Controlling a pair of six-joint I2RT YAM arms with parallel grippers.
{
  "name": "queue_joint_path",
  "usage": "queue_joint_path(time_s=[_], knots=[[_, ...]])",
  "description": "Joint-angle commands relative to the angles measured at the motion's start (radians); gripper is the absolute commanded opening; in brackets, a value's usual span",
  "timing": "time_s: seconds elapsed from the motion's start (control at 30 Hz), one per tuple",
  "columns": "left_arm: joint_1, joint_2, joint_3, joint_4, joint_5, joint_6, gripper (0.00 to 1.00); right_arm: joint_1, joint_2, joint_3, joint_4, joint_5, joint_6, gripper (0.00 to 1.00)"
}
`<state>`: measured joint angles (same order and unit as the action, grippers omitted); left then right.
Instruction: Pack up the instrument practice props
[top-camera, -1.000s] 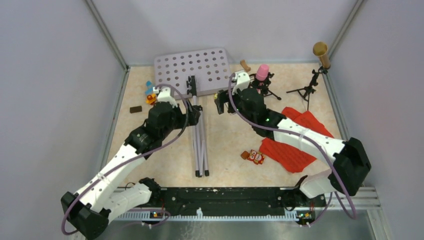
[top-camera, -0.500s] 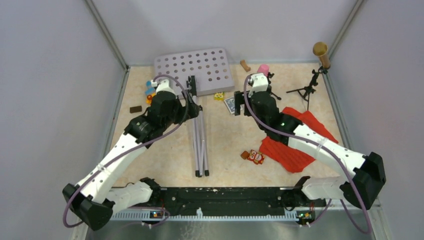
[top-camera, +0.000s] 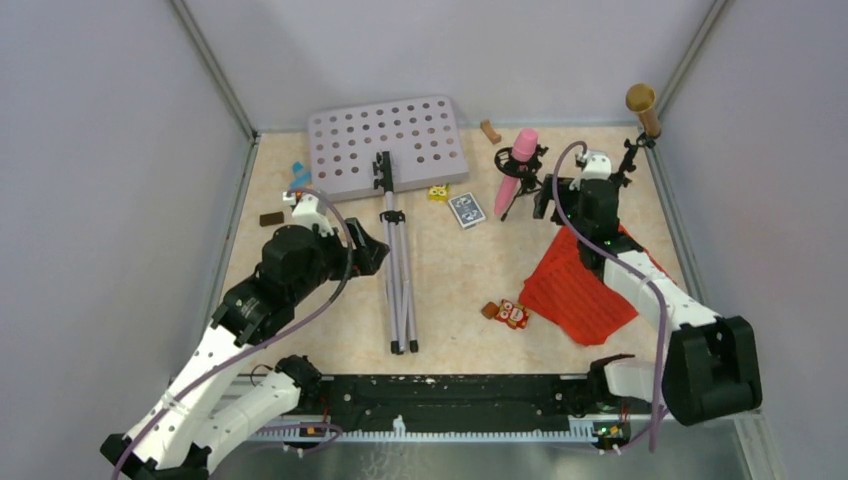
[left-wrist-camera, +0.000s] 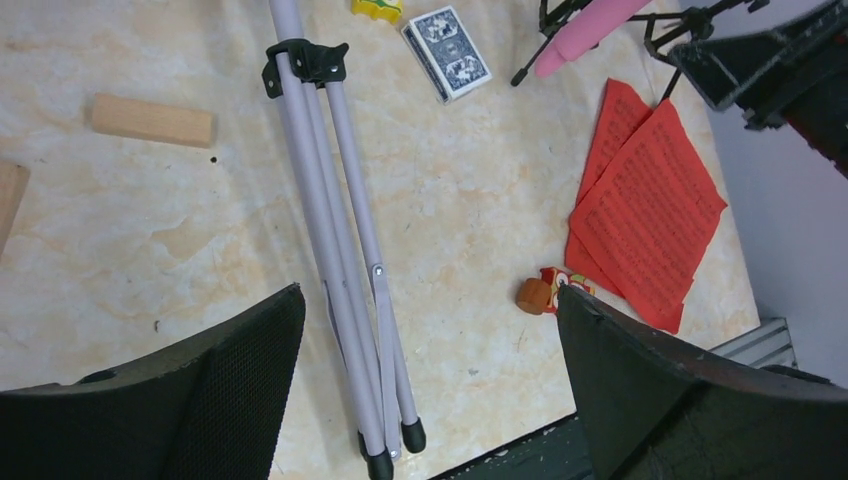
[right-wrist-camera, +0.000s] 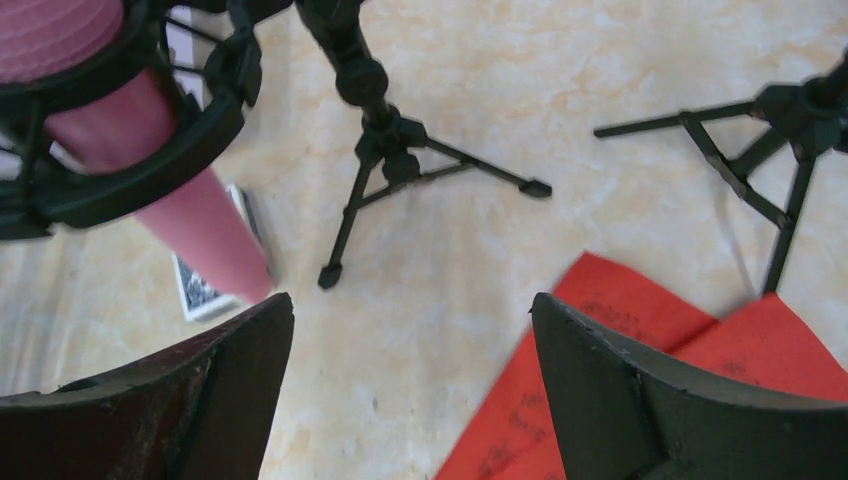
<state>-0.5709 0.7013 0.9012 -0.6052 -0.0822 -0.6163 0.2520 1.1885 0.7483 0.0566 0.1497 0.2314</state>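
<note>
Bare floor (top-camera: 455, 285) between tripod pole (top-camera: 397, 280) and red pages (top-camera: 585, 295); toy (top-camera: 512, 314) intrudes; mic tripods (top-camera: 612, 183) crowd right.

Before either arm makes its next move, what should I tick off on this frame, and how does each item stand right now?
1. Right pincer open and empty: ok.
2. Left pincer open and empty: ok.
3. Pink microphone seated in its tripod ring: ok, tilted.
4. That tripod ahead of the right pincer's gap: ok.
5. Silver pole under the left pincer's gap: ok.
6. Red pages free of the right arm: cannot tell; the arm overlaps them from above.
</note>
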Motion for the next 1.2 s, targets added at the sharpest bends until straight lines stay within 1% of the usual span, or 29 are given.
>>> queue_joint_path(time_s=[0.0,0.07,0.13,0.23,0.3,0.4,0.57,0.67,0.77,0.8,0.87,0.93,1.03,1.07,1.1,1.17], knots=[[0.001,-0.010,0.003,0.098,0.049,0.073,0.99,-0.063,0.125,-0.023,0.412,-0.159,-0.007,0.87],[0.001,-0.036,-0.016,0.132,0.063,0.084,0.99,-0.085,0.211,0.022,0.488,-0.223,-0.017,0.87],[0.001,-0.057,-0.033,0.152,0.069,0.106,0.99,-0.104,0.292,0.069,0.536,-0.247,-0.030,0.87],[0.001,-0.087,-0.055,0.182,0.075,0.143,0.99,-0.157,0.415,0.106,0.652,-0.324,-0.002,0.88],[0.001,-0.108,-0.075,0.210,0.077,0.168,0.99,-0.193,0.485,0.100,0.800,-0.412,0.032,0.87],[0.001,-0.131,-0.096,0.247,0.077,0.198,0.99,-0.225,0.588,0.093,1.023,-0.490,0.058,0.86],[0.001,-0.126,-0.102,0.277,0.076,0.223,0.99,-0.238,0.728,0.158,1.199,-0.649,0.095,0.85],[0.001,-0.111,-0.106,0.287,0.077,0.230,0.99,-0.238,0.802,0.184,1.327,-0.685,0.135,0.85],[0.001,-0.097,-0.113,0.302,0.076,0.233,0.99,-0.238,0.872,0.252,1.392,-0.742,0.184,0.81],[0.000,-0.094,-0.115,0.308,0.097,0.233,0.99,-0.238,0.895,0.273,1.409,-0.756,0.200,0.79],[0.001,-0.087,-0.122,0.320,0.111,0.233,0.99,-0.237,0.941,0.306,1.449,-0.773,0.230,0.71],[0.001,-0.080,-0.124,0.331,0.118,0.236,0.99,-0.236,0.974,0.333,1.490,-0.790,0.244,0.59],[0.001,-0.070,-0.126,0.347,0.130,0.247,0.99,-0.237,1.007,0.361,1.537,-0.833,0.262,0.35],[0.001,-0.067,-0.126,0.354,0.136,0.253,0.99,-0.237,1.009,0.363,1.549,-0.852,0.267,0.24],[0.001,-0.064,-0.124,0.361,0.143,0.261,0.99,-0.235,1.005,0.356,1.565,-0.858,0.270,0.18],[0.000,-0.059,-0.117,0.378,0.170,0.285,0.99,-0.232,0.981,0.320,1.607,-0.856,0.265,0.14]])
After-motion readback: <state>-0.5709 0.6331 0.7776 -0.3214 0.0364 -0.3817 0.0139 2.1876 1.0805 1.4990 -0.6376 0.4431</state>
